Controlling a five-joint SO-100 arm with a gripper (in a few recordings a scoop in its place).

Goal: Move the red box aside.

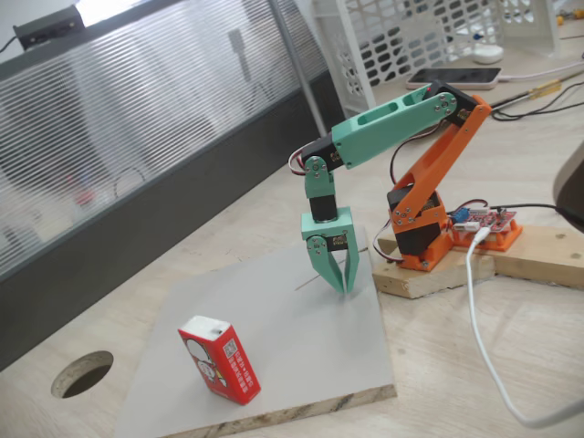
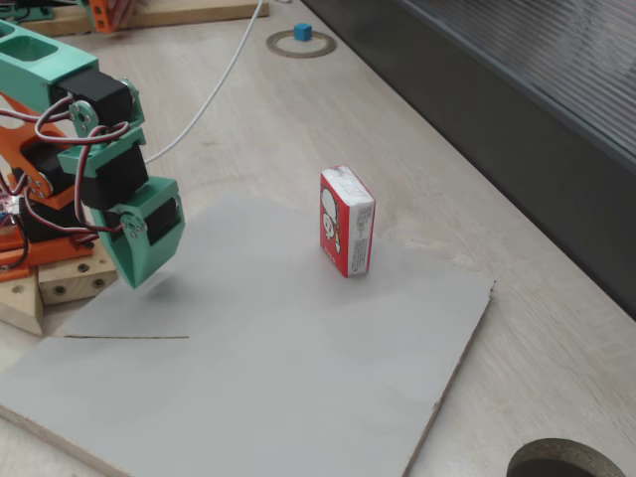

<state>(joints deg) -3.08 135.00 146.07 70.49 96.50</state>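
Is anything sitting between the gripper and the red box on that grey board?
Nothing visible. The red box stands upright on the grey board, apart from the gripper, which hangs above the board's far side. Only bare board lies between them in both fixed views.

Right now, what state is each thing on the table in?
red box: standing upright on the grey board, untouched, white flap closed.
pincer: pointing down above the board, apart from the box, holding nothing; jaws look nearly closed.
grey board: lying flat on the table.
white cable: loose across the table beside the arm's base.
blue cube: sitting inside a ring on the table.
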